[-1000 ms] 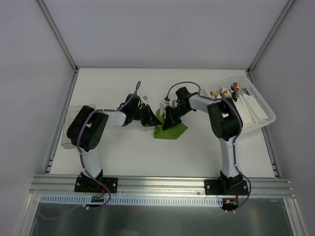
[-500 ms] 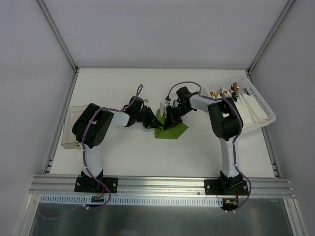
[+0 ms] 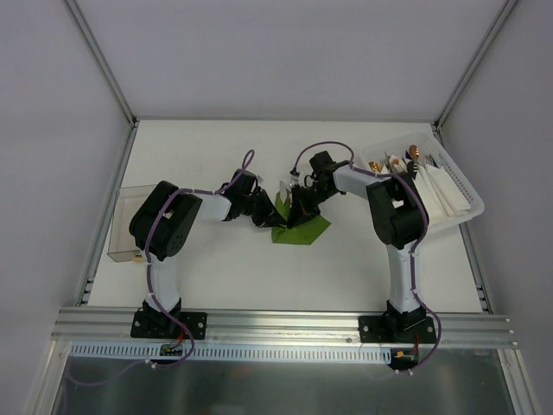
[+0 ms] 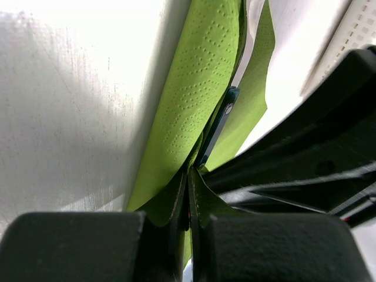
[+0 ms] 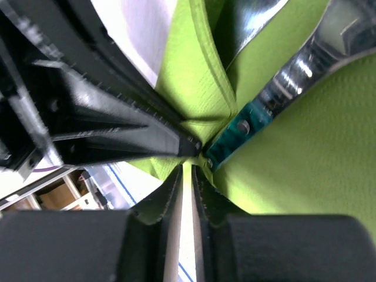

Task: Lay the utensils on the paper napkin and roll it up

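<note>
The olive-green paper napkin lies partly folded up at mid-table, with both grippers meeting over it. My left gripper comes in from the left. In the left wrist view the left gripper is shut on a raised fold of the napkin. My right gripper comes in from the right. Its jaws stand a narrow slit apart at the napkin's edge, light showing between them. A utensil with a teal handle and silvery head lies inside the fold; its handle also shows from the left wrist.
A white basket with white folded napkins and copper-tipped cutlery stands at the back right, close to the right arm. A clear plastic box sits at the left table edge. Metal rails border the table.
The left arm's gripper has lowered a little at the napkin. The right arm has stayed over the napkin.
</note>
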Controlling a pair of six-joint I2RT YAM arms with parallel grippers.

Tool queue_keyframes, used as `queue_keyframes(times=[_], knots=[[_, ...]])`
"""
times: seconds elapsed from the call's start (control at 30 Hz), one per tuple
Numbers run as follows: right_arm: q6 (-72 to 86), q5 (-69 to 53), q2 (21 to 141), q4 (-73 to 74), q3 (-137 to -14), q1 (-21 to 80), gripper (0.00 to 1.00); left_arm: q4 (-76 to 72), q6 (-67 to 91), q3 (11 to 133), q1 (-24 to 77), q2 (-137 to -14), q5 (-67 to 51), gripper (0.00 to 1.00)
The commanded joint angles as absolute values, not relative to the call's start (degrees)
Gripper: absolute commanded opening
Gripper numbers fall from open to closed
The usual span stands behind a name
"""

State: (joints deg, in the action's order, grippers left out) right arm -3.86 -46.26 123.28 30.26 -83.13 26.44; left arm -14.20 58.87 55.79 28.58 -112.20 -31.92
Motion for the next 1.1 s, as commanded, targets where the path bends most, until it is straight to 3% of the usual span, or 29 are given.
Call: queue_keyframes(times=[0.0,0.13,0.47,1.07], knots=[[-5.62,-45.0,117.16,30.59,-82.62,25.75,0.14,-7.91,55.99,55.55,29.18,-114.08,-26.81,0.0],[-6.76,-45.44,114.79,31.29,-81.57,24.61,0.15,-7.65,55.9,55.72,29.27,-114.17,-26.89,0.0],[-10.2,-46.5,116.62,32.17,-77.7,23.91,0.04,-7.65,55.46,56.78,29.18,-113.82,-27.25,0.0],[-8.17,-42.71,121.99,32.43,-79.28,23.91,0.0,-10.02,53.44,59.06,29.97,-106.52,-29.7,0.0]])
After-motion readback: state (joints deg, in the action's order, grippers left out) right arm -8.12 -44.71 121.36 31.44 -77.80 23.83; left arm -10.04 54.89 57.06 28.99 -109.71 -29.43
